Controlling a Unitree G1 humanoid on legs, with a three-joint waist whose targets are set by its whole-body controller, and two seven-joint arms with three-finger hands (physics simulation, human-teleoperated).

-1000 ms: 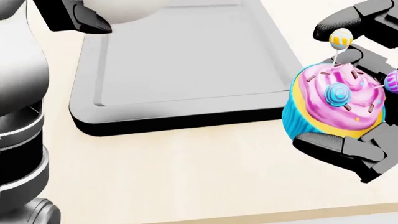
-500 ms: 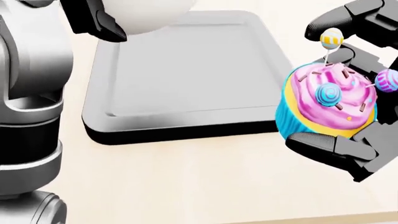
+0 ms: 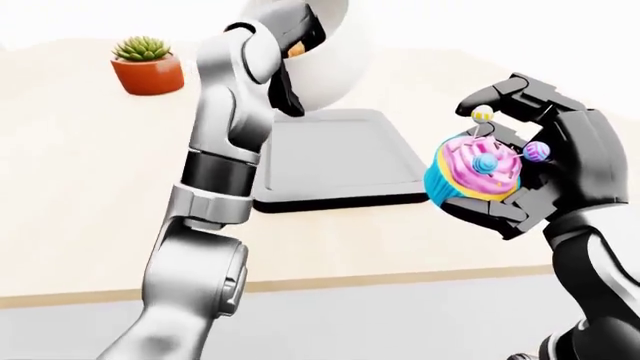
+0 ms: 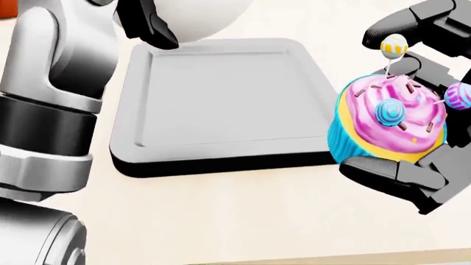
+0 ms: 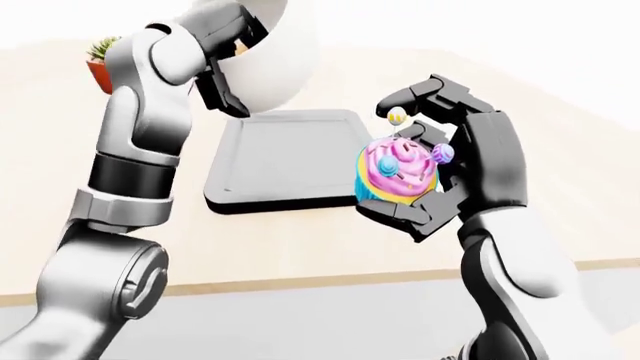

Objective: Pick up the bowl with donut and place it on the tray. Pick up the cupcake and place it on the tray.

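The pale wooden table (image 4: 243, 221) carries everything, and on it lies the flat grey rectangular tray (image 4: 221, 99) with its raised rim and dark underside, bare across the whole surface that shows, so neither of the task's things has been set down on it. Next in size is the large white rounded bowl (image 5: 268, 60), held aloft above the tray's far edge by the left hand (image 5: 222, 94), whose dark fingers grip its rim and side; a sliver of orange at the rim in the left-eye view may be the donut, though it is too small to be sure. The bowl is tipped toward the camera, probably because the arm reaches it from below, and it seems poised for lowering onto the tray. The right hand (image 4: 412, 127) holds the cupcake with pink frosting, blue paper case and lollipop toppers (image 4: 390, 121) off the tray's right edge, above the table; its fingers close round it from above and below, a cradling hold that spares the frosting and keeps it clear of the bowl's descent. Smallest, a green succulent in a terracotta pot (image 3: 146, 66) stands near the table's far left, well apart from the work.
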